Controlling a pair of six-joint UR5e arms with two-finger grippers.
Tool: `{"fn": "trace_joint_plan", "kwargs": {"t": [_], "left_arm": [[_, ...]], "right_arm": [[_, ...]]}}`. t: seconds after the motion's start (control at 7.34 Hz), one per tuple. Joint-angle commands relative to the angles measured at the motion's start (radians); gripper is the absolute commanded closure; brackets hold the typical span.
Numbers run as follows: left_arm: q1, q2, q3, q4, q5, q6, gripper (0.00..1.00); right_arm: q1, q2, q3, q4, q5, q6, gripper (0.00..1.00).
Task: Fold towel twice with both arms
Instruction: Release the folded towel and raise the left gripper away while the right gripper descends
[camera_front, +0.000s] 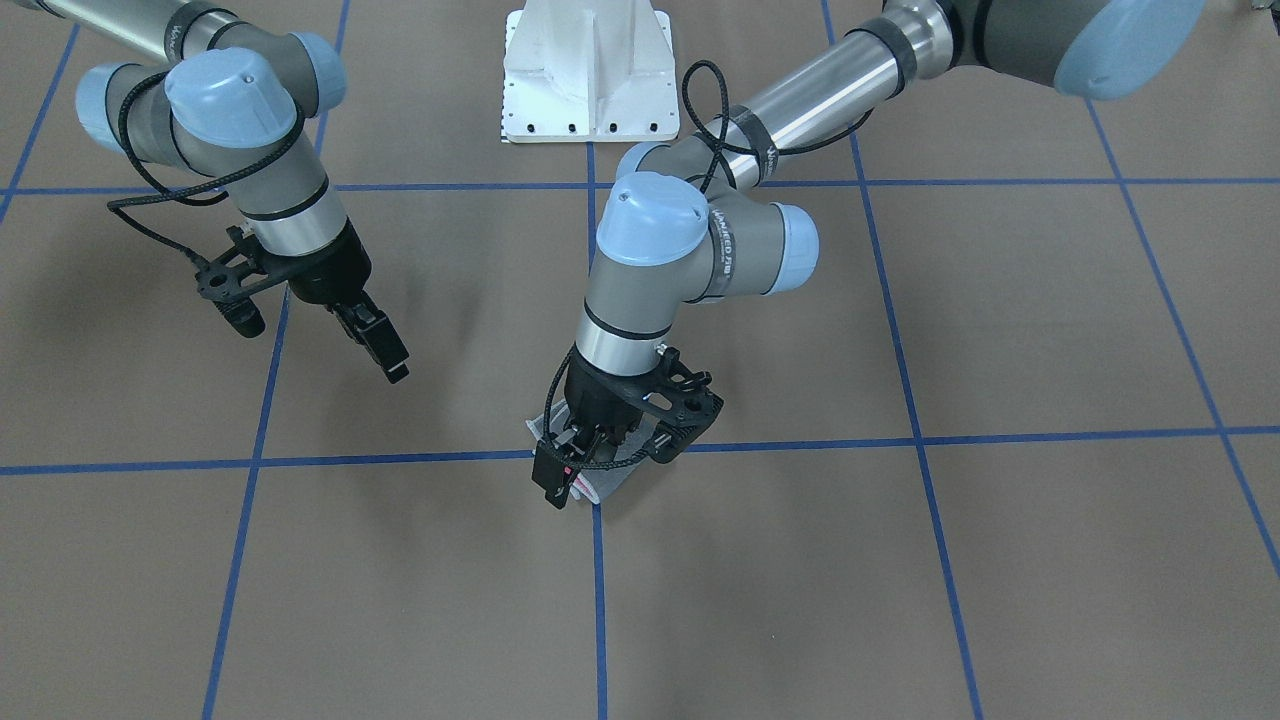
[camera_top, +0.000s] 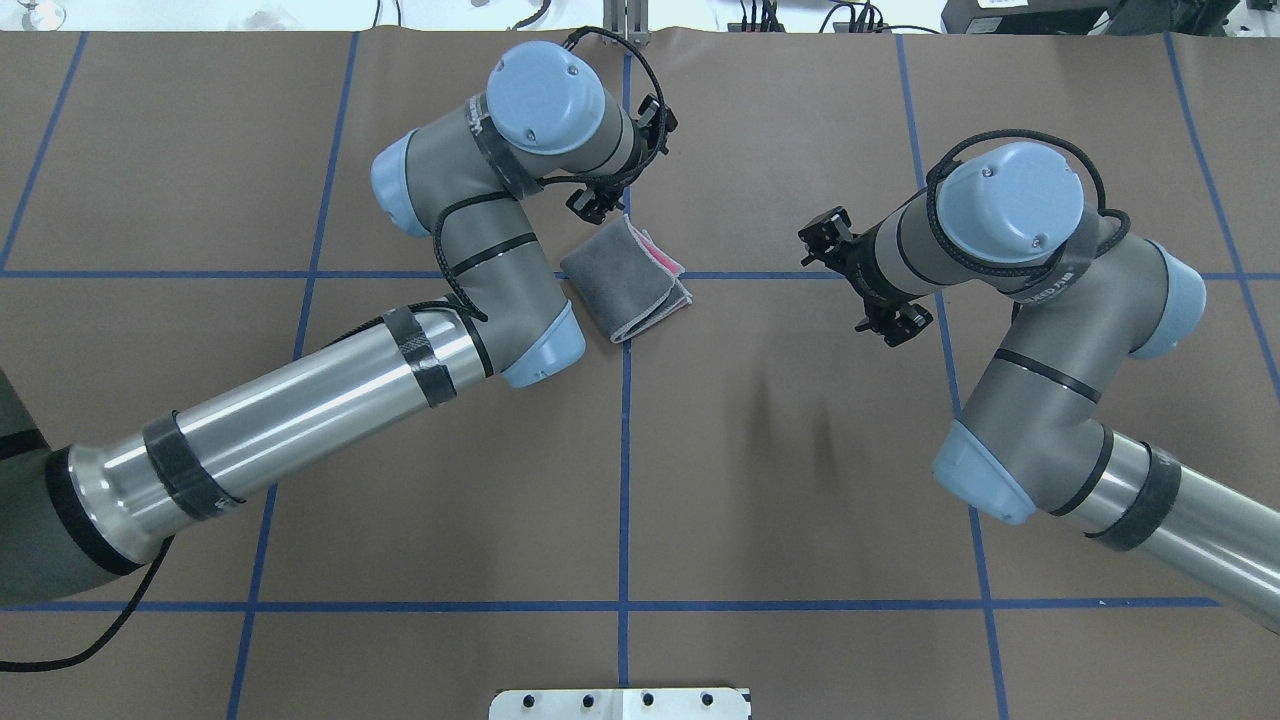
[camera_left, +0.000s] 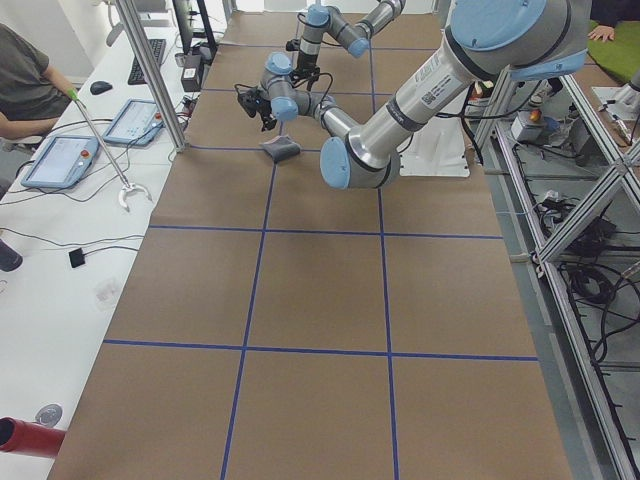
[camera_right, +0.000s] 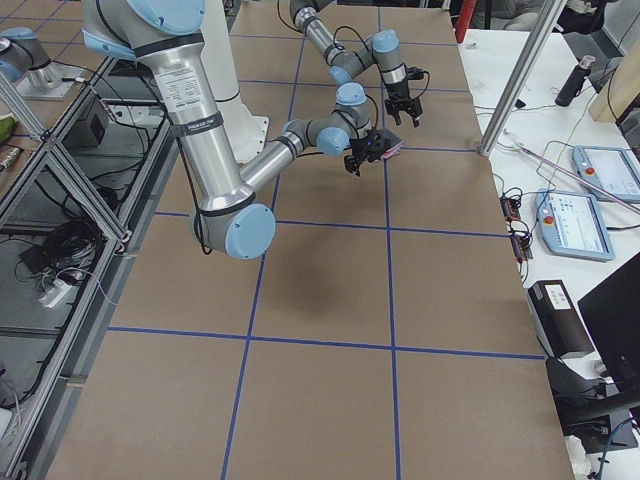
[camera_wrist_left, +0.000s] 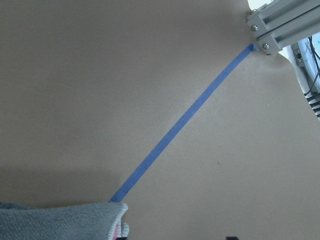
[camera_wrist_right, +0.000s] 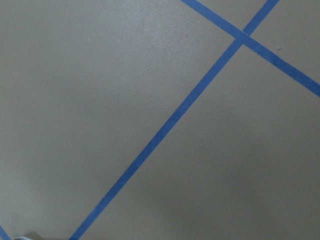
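The towel (camera_top: 620, 285) lies on the table (camera_top: 800, 450), over a crossing of the blue tape lines (camera_top: 623, 450), in the middle of the table's width and on the side away from the robot. It is folded into a small thick packet. The grey face is outside and a strip of pink shows along one edge. At the side toward the robot's right we see several layers with the pale border.

The left hand (camera_front: 557, 485) is above the edge of this packet that is farthest from the robot. In the front-facing view its black fingers (camera_front: 550, 478) stand in front of the towel's edge and look wide apart, with a small pink-red spot beside them. They do not pinch the cloth or touch it, but are above it. From overhead, the open fingers of the left hand show beyond the wrist. The left wrist camera shows only a grey corner of the towel, with pink and white under it, lying on one tape line.

The right hand (camera_front: 385, 355) hangs tilted in the air on the robot's right, well apart from the towel, and it holds nothing. We see its fingers from the side, one before the other, and they stand wide apart. The right wrist camera shows the table and tape lines.
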Motion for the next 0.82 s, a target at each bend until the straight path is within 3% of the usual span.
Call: {"fn": "trace_joint_plan", "kwargs": {"t": [0.0,0.27,0.41,0.68], "left_arm": [[-0.046,0.070,-0.092,0.007,-0.115,0.002,0.00],[-0.069,0.287,-0.308,0.006,-0.183,0.052,0.00],[-0.072,0.390,-0.404,0.006,-0.191,0.101,0.00],[-0.132,0.486,-0.473,0.006,-0.260,0.170,0.00]], "right_arm": [[-0.002,0.124,-0.126,0.005,-0.018,0.002,0.00],[-0.015,0.150,-0.267,0.220,-0.039,0.003,0.00],[-0.022,0.201,-0.348,0.262,-0.041,0.031,0.00],[-0.039,0.316,-0.480,0.273,-0.045,0.028,0.05]]}}
